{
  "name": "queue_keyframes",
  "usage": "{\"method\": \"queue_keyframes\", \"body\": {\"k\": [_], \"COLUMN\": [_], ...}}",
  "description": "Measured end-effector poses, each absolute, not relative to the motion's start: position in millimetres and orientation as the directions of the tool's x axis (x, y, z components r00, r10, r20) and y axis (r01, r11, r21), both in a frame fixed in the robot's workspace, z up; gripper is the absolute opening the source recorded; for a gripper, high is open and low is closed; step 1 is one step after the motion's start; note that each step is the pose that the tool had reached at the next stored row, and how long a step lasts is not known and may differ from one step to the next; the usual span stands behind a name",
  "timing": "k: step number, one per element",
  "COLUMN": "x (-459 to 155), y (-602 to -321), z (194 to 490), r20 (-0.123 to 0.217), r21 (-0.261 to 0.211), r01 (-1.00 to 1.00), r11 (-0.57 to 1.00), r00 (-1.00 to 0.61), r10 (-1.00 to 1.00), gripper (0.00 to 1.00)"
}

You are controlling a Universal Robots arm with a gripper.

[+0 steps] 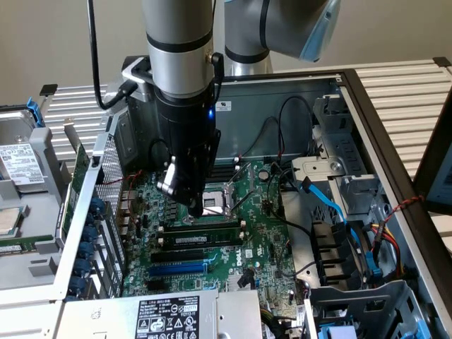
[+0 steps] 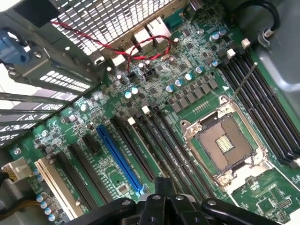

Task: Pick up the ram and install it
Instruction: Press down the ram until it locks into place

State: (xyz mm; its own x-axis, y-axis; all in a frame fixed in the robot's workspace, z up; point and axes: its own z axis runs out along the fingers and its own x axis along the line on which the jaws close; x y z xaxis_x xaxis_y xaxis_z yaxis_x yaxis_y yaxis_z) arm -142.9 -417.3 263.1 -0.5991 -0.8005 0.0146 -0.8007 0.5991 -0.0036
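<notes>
My gripper [image 1: 192, 205] hangs low over the large green motherboard [image 1: 258, 233] inside the open computer case, its dark fingers shut together with nothing seen between them. The tip is beside the empty CPU socket [image 1: 215, 198]. Just in front of the tip, the ram [image 1: 201, 240], a thin stick with a white label strip, lies along the row of long black memory slots [image 1: 201, 227]. I cannot tell how deep it sits in its slot. In the wrist view the gripper [image 2: 163, 185] hovers over the black slots [image 2: 173, 150] next to the socket [image 2: 225, 143].
A blue expansion slot [image 1: 180, 268] lies nearer the power supply [image 1: 166, 318]. Blue cables [image 1: 328, 205] and black wires run by the drive bays at the exterior view's right. A perforated rear wall [image 2: 108, 18] with a red-black wire [image 2: 117, 47] borders the board. A drive [image 1: 18, 162] sits outside the case.
</notes>
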Motion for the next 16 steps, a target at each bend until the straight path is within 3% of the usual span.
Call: {"method": "queue_keyframes", "body": {"k": [16], "x": [-142.9], "y": [-417.3], "z": [262.3], "r20": [0.015], "r21": [-0.004], "r01": [-0.611], "r11": [0.791], "r00": [-0.791], "r10": [-0.611], "gripper": [0.10]}}
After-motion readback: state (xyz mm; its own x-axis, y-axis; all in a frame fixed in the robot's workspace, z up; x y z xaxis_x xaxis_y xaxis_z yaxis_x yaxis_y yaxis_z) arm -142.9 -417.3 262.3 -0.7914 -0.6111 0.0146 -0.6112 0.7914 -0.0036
